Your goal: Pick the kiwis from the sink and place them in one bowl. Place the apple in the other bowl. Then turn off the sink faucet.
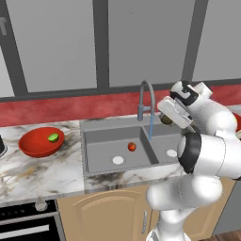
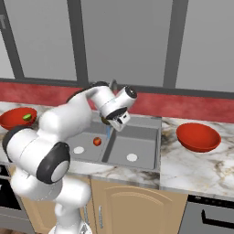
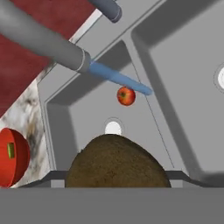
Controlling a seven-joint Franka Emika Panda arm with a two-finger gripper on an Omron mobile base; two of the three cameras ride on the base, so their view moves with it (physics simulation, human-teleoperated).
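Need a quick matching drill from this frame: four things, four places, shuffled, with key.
Things:
1. green kiwi
2. brown kiwi
3. apple
4. right bowl

Places:
A. in the sink's left basin
B. held in the gripper
C. on the counter, nothing in it
D. in the left bowl

Pairs: 1-D, 2-B, 3-A, 4-C

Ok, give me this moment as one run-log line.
gripper: shut on brown kiwi, above sink | green kiwi: in left bowl | apple: in sink | right bowl: empty | faucet: running
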